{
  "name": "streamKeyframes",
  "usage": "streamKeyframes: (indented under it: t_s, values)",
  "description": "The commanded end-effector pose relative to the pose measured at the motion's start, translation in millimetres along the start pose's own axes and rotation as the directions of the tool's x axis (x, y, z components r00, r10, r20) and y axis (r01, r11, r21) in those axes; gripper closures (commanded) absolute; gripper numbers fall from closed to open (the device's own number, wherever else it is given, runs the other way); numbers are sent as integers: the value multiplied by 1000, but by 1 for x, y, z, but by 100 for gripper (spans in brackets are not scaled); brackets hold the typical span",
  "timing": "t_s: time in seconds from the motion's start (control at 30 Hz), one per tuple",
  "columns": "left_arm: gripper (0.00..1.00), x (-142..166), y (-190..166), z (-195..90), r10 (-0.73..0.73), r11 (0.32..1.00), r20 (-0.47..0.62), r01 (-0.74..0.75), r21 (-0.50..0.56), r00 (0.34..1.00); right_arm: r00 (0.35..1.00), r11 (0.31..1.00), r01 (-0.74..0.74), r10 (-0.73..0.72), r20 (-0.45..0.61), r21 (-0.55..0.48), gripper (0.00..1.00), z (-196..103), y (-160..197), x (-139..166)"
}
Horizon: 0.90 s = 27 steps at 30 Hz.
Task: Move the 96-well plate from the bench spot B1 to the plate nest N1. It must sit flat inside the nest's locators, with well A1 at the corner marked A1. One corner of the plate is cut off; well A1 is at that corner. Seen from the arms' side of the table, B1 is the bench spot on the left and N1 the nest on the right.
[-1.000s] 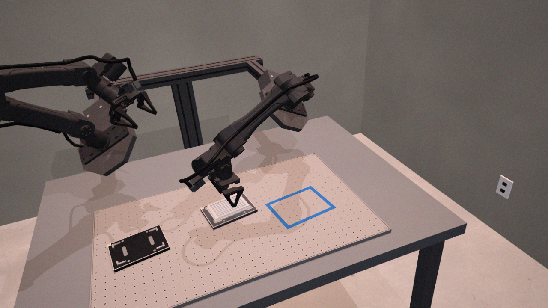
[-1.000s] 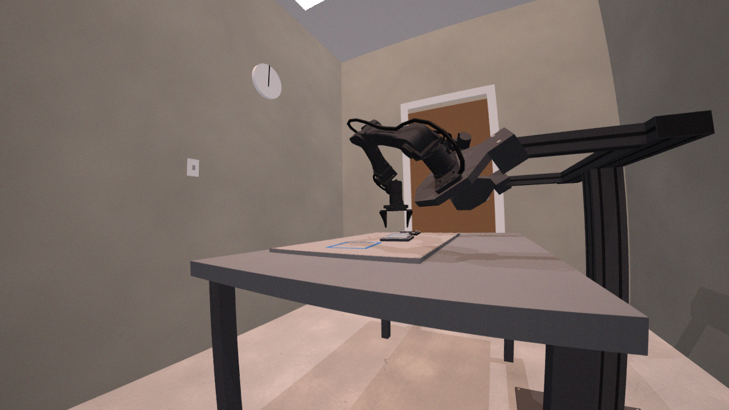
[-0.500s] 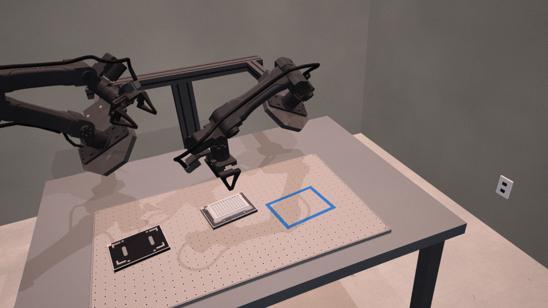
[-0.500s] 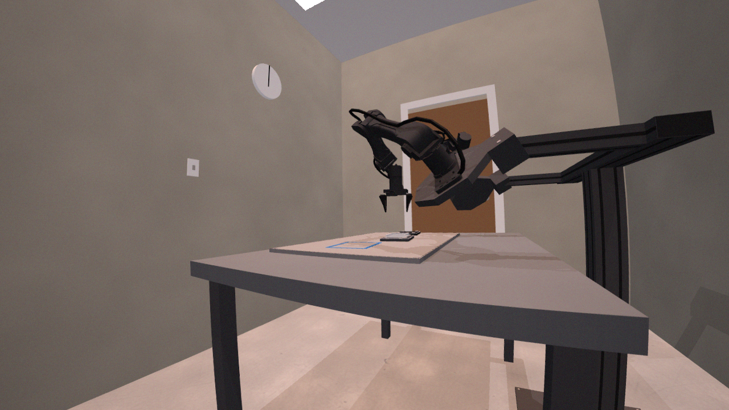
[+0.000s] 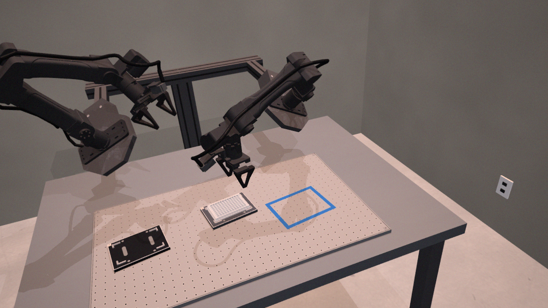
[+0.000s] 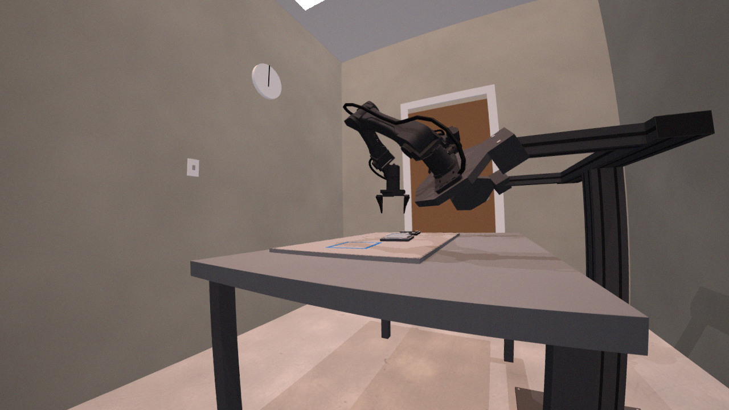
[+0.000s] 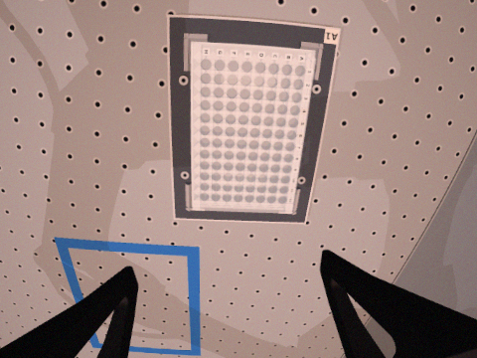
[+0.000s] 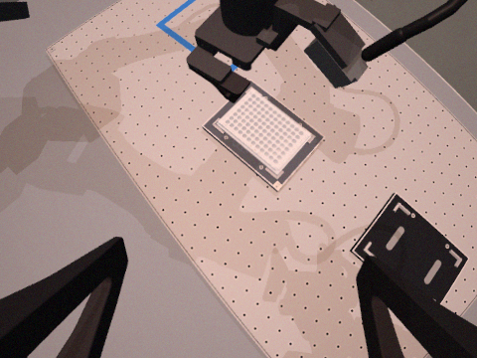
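Note:
The white 96-well plate [image 5: 228, 207] lies flat inside the locators of a dark plate nest [image 5: 230, 217] in the middle of the perforated mat. In the left wrist view the plate [image 7: 248, 129] fills the nest, and the nest's A1 mark [image 7: 332, 36] is at the top right corner. I cannot make out the cut corner. My left gripper [image 5: 235, 174] hangs open and empty well above the plate; it also shows in the side view [image 6: 392, 204] and the left wrist view [image 7: 229, 278]. My right gripper [image 5: 153, 111] is open and empty, high above the table's far side.
The blue outlined bench spot [image 5: 300, 206] is bare, beside the plate. A second black nest [image 5: 138, 247] lies bare at the mat's other end, also seen in the right wrist view [image 8: 413, 249]. A black frame stands behind the table.

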<state>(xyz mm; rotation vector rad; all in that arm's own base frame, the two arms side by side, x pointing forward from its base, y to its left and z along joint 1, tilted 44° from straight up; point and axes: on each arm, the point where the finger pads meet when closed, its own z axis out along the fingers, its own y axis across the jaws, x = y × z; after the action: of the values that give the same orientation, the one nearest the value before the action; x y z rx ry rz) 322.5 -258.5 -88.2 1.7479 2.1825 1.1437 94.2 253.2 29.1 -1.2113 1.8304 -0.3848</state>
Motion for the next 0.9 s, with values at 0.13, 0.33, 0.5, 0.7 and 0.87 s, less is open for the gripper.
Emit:
streamKeyframes:
  t_s: [0.13,0.33,0.5,0.7,0.87]
  values:
    - [0,44,54,-22,-193,972,179,213,-100,965,999,997,24,-26,-30,-67,0,101,30,-42]
    - [0,82,72,-22,-265,950,231,294,-101,936,996,1000,6,-9,-92,-30,0,160,11,-34]
    - [0,139,90,-24,-328,924,281,368,-102,902,990,1000,-2,2,-140,1,0,207,-7,-19]
    - [0,201,112,-24,-425,874,338,478,-89,840,983,1000,-7,11,-182,24,0,238,-21,0]
    - [0,240,132,-29,-495,819,403,569,-79,769,980,999,-9,16,-200,33,0,250,-26,9]
